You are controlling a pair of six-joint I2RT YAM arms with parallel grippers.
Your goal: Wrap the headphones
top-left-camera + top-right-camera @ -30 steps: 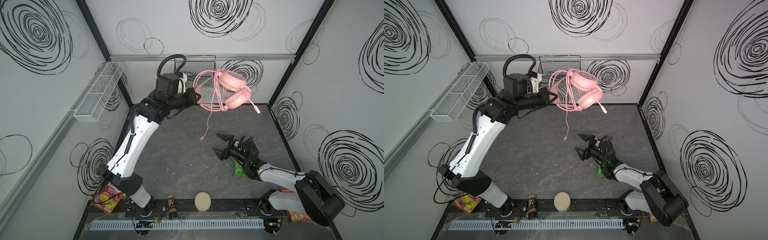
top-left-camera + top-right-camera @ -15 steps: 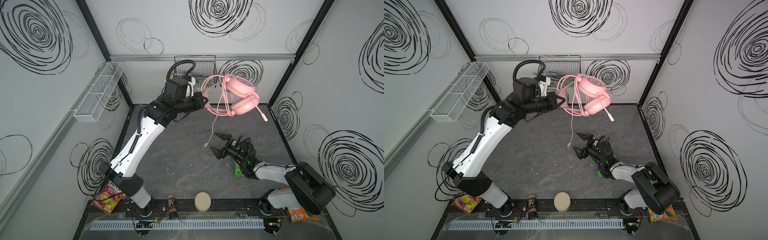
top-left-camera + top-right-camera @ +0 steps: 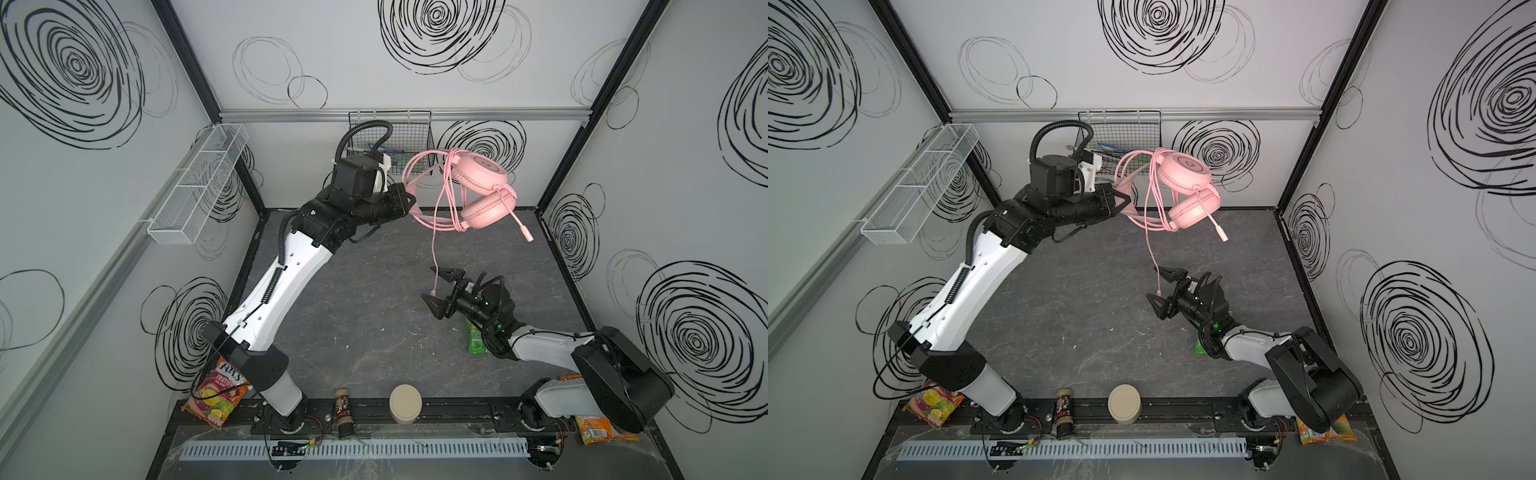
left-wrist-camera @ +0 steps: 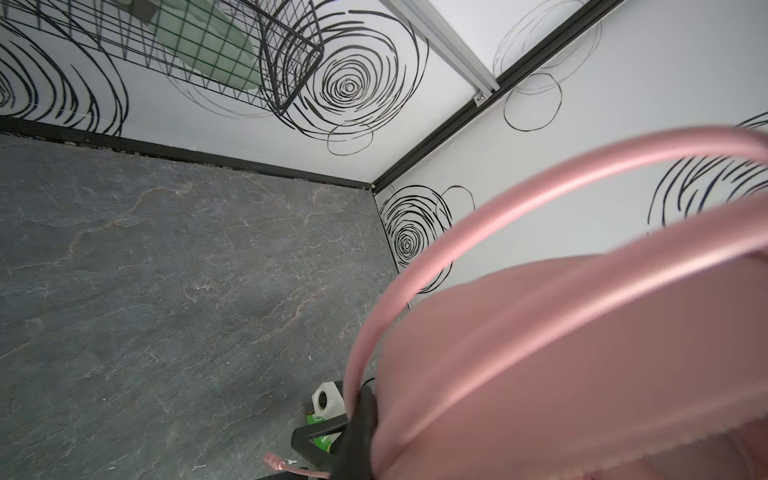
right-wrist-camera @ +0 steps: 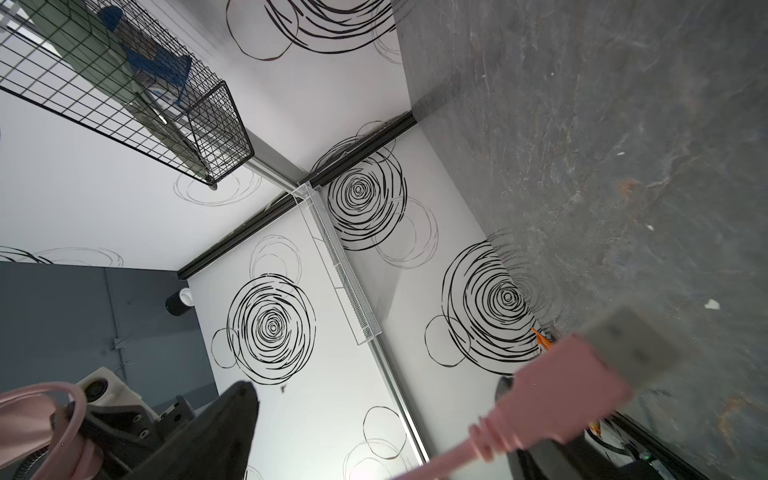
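The pale pink headphones (image 3: 482,176) (image 3: 1185,170) hang in the air near the back wall, with several cable loops draped over the headband. My left gripper (image 3: 409,204) (image 3: 1126,204) is shut on the headband (image 4: 540,195); one black finger (image 4: 359,432) presses against it in the left wrist view. The boom microphone (image 3: 524,230) points down to the right. The loose cable (image 3: 434,249) drops to its plug (image 3: 433,293) (image 5: 582,374). That plug dangles between the fingers of my right gripper (image 3: 430,284) (image 3: 1153,283), which is open above the floor. Two dark fingers show in the right wrist view.
A black wire basket (image 3: 390,137) hangs on the back wall just behind the headphones. A white mesh shelf (image 3: 199,187) is on the left wall. A green packet (image 3: 476,343) lies under my right arm. A beige lid (image 3: 405,403), a jar (image 3: 344,413) and snack bags (image 3: 218,390) sit along the front.
My left arm has swung the headphones to the right, and the hanging plug has drifted in between my right gripper's fingers. Both grippers kept their state.
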